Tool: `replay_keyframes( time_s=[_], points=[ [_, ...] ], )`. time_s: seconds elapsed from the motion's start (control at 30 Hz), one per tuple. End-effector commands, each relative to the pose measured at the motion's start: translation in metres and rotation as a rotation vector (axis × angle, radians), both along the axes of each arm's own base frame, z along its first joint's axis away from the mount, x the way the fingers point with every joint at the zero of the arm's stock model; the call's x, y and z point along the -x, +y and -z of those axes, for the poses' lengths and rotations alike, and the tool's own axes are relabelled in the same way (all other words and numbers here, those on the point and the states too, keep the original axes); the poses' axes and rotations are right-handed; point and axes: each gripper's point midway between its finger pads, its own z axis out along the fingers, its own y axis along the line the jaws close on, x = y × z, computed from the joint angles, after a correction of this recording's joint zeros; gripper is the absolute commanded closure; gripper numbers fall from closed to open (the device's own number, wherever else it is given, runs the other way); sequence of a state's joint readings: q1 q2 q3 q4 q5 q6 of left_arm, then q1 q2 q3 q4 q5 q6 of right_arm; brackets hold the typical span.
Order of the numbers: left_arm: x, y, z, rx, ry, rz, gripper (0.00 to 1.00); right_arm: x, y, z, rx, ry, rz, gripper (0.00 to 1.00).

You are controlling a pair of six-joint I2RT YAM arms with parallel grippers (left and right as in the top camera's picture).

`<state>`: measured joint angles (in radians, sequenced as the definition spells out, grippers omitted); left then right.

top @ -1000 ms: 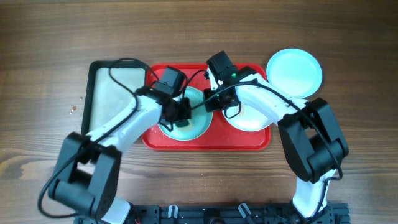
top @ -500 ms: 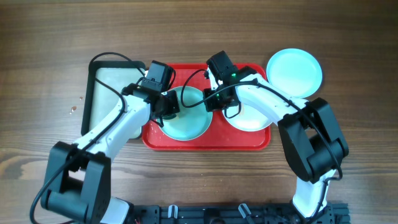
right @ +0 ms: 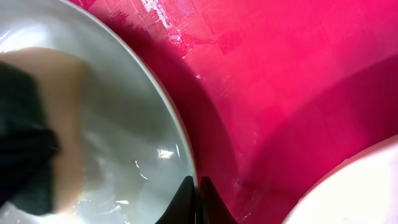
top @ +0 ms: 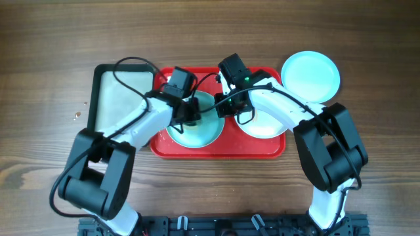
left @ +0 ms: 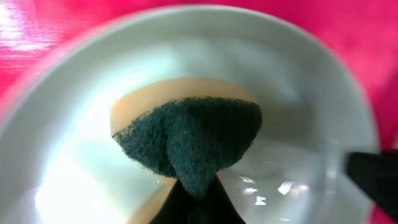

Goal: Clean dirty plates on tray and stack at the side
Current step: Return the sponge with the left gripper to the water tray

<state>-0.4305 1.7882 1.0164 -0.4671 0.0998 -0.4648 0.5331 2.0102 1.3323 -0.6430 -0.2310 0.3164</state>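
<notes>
I am working with both arms over the red tray, which is lying in the middle of the wooden tabletop. My left jaws are closing tightly on a sponge, gripping it from above so that its dark green scouring face is bulging out below the fingertips and its tan body is showing behind. I am pressing that sponge down into the turquoise plate, near the middle of its bowl, and the plate's surface is glistening wet around it.

My right jaws are pinching nearly together on the right-hand rim of the same turquoise plate. In the right wrist view the pale edge is running straight in between the two dark fingertips, with the shiny red floor of the tray just beside it. The plate is sitting in the left half of the tray.

The white plate is lying in the right half of the tray, close beside the turquoise one, partly under my right arm. A second turquoise plate is resting on the tabletop off the tray's far right corner. A black-rimmed tray with a pale inside is lying against the red tray's left side, and my left arm is reaching across its near corner.
</notes>
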Motion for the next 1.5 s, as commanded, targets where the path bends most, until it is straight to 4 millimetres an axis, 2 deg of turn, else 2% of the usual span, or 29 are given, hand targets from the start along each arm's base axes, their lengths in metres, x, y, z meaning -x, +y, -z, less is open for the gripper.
replay_keyframes(
  time_s=[0.0, 0.17, 0.3, 0.33, 0.4, 0.5, 0.6, 0.7, 0.77, 0.83, 1.07, 1.2, 1.47],
  points=[
    [0.018, -0.031, 0.009, 0.082, 0.053, 0.090, 0.96, -0.002, 0.004, -0.009, -0.019, -0.019, -0.003, 0.96],
    [0.029, -0.050, 0.000, 0.184, 0.093, 0.134, 0.96, -0.002, 0.004, -0.009, -0.019, -0.019, -0.003, 0.96],
    [0.023, -0.050, -0.029, 0.213, 0.025, 0.136, 0.96, -0.002, 0.004, -0.009, -0.019, -0.019, -0.003, 0.96],
    [0.017, -0.046, -0.047, 0.222, -0.026, 0.124, 0.96, -0.002, 0.004, -0.009, -0.019, -0.019, -0.003, 0.96],
    [0.012, -0.036, -0.063, 0.215, -0.072, 0.101, 0.96, -0.002, 0.004, -0.009, -0.019, -0.019, -0.004, 0.96],
    [0.007, -0.010, -0.084, 0.159, -0.133, 0.038, 0.96, -0.002, 0.004, -0.009, -0.019, -0.019, -0.004, 0.96],
    [0.004, 0.038, -0.094, 0.030, -0.168, -0.074, 0.96, -0.002, 0.004, -0.009, -0.019, -0.019, -0.003, 0.96],
    [0.007, 0.080, -0.094, -0.094, -0.155, -0.172, 0.95, -0.002, 0.004, -0.009, -0.019, -0.019, -0.003, 0.96],
    [0.012, 0.117, -0.089, -0.194, -0.121, -0.256, 0.94, -0.002, 0.004, -0.009, -0.019, -0.020, -0.003, 0.96],
    [0.015, 0.140, -0.086, -0.249, -0.101, -0.283, 0.94, -0.002, 0.004, -0.009, -0.019, -0.020, -0.003, 0.96],
    [0.015, 0.192, -0.086, -0.304, -0.082, -0.339, 0.94, -0.002, 0.004, -0.009, -0.019, -0.021, -0.004, 0.96],
    [0.018, 0.208, -0.080, -0.313, -0.068, -0.373, 0.96, -0.003, 0.004, -0.009, -0.018, -0.026, -0.002, 0.96],
    [0.024, 0.209, -0.054, -0.334, -0.068, -0.300, 0.96, -0.005, 0.005, -0.009, -0.021, -0.030, -0.003, 0.96]
  ],
)
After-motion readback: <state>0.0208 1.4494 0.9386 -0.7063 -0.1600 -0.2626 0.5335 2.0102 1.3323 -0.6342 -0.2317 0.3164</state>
